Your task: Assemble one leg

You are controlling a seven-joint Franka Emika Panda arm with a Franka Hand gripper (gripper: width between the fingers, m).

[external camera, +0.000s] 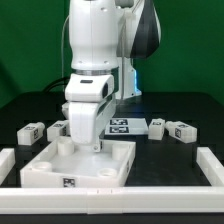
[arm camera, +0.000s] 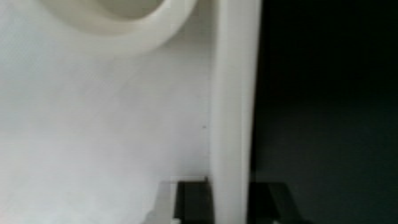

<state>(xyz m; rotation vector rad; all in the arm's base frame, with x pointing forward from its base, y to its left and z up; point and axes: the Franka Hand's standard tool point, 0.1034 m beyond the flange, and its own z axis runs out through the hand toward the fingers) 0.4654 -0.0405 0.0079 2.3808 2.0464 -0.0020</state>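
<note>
Leftmost in the exterior view, a white rail [external camera: 10,160] bordered the table. Just inside it two legs [external camera: 31,130] lay loose, near each other and untouched. Next came the panel [external camera: 45,168], lying near the front, with the gripper [external camera: 86,148] down on its far part. At the wrist, the dark fingers [arm camera: 192,205] flanked the panel's upright rim [arm camera: 231,100] on both sides. The jaws therefore appeared narrowly closed on that rim, holding the panel and no leg. A round socket [arm camera: 125,15] showed in the panel face beside the rim. Behind the arm sat the marker board [external camera: 125,125], and further right lay two more legs [external camera: 183,130], also loose. By my reading, the step in hand was positioning the panel, ahead of any leg work. The next move would call for letting go of the rim and lifting clear. After that, one leg would need picking up and bringing upright over a corner socket.
</note>
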